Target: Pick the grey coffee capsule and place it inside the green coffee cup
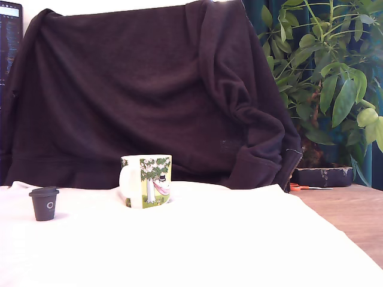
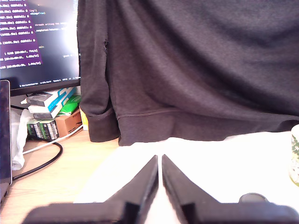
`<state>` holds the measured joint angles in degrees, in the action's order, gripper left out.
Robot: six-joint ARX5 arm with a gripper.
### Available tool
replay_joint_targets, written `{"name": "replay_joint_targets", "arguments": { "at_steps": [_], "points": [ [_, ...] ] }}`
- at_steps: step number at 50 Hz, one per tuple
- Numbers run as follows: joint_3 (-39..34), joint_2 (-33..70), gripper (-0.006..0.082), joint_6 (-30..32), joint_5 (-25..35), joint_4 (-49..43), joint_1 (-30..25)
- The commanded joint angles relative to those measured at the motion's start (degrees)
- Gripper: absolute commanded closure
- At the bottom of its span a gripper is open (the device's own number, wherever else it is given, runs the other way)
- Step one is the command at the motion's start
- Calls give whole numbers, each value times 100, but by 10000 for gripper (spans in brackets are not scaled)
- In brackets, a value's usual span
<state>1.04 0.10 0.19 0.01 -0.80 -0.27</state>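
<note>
Grey coffee capsule [image 1: 44, 203]: stood upright on the white-covered surface [image 1: 209, 245], well apart from the green coffee cup [image 1: 146, 180] toward the exterior view's left; gripper [image 2: 160, 161] closed, empty, well above the table.

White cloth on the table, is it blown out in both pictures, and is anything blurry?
Exterior view: the white cloth is overexposed, folds barely showing; the grey coffee capsule and green coffee cup stay fairly sharp. Wrist view: the cloth glares white too, and the end effector looks soft up close.
</note>
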Motion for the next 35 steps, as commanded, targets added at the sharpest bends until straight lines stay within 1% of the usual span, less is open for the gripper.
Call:
{"name": "replay_joint_targets", "arguments": {
  "at_steps": [1,24,31,35],
  "points": [
    [39,-83,786,-575,678,-538,-37],
    [39,-81,786,-643,704,-463,-37],
    [39,-81,786,-804,708,-50,-37],
    [39,-81,786,-1045,706,315,-37]
  ]
}}
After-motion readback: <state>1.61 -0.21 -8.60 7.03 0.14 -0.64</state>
